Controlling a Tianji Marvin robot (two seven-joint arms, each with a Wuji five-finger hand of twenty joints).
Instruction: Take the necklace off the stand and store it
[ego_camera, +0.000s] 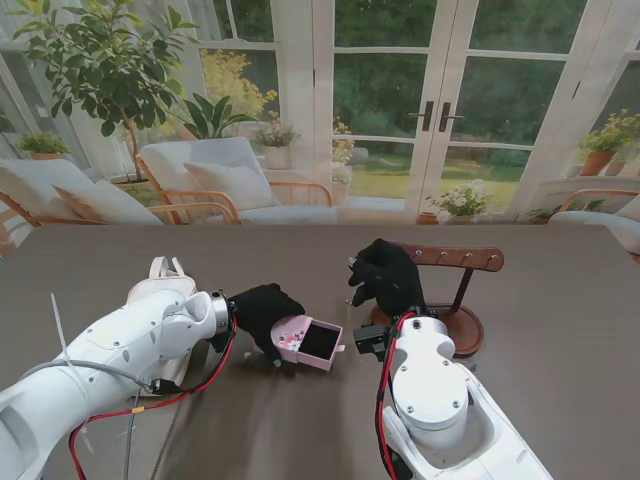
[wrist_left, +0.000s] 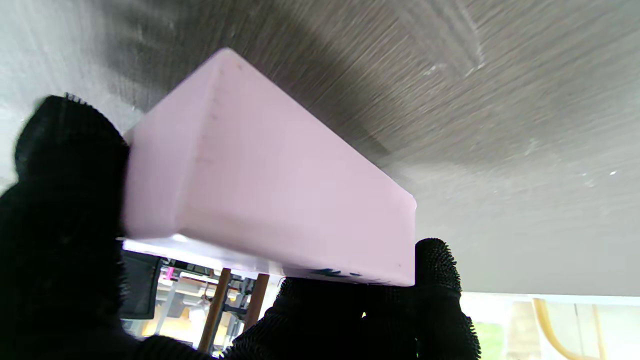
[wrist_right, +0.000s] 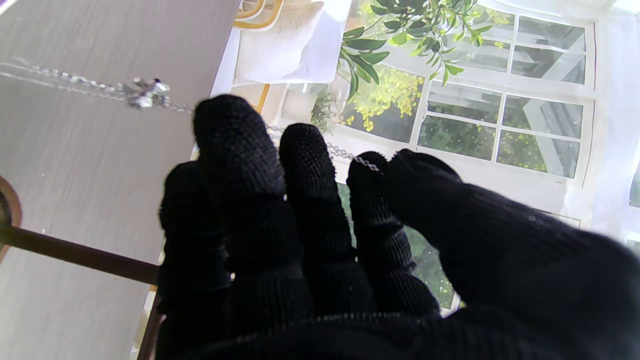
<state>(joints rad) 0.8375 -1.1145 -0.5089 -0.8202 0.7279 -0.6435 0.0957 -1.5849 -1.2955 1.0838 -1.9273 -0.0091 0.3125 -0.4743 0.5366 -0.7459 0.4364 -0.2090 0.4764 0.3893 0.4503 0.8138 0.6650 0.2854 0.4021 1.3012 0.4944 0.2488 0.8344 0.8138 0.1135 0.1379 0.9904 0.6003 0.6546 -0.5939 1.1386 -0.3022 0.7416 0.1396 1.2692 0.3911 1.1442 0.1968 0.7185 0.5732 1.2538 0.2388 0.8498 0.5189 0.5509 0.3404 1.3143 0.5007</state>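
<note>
The scene is set on a dark wood-grain table (ego_camera: 560, 400), behind which glazed doors and garden chairs are seen. Both white arms are brought in from the near corners. At the right of the table, a wooden necklace stand (ego_camera: 461, 290) is placed, made up of a round base, an upright post and a crossbar with small pegs; its post is also glimpsed past the box in the left wrist view. The right hand (ego_camera: 385, 280), gloved in black, is held raised just to the left of the stand's crossbar, with the fingers drawn together. In the right wrist view a thin silver necklace (wrist_right: 142, 94) is seen pinched between the thumb and a fingertip (wrist_right: 367, 172), so the hand is closed on the chain; from there the chain is stretched away toward a small sparkling pendant, seen against the table top. The chain appears to be clear of the pegs, though this cannot be confirmed from the stand's view, where it is too fine to make out. Nearer the middle of the table, a small pink jewellery box (ego_camera: 310, 343) is gripped by the black-gloved left hand (ego_camera: 262, 312), with its dark interior left open toward the right hand. In the left wrist view the box (wrist_left: 260, 185) is shown clamped between fingers on either side, lifted off the table.
</note>
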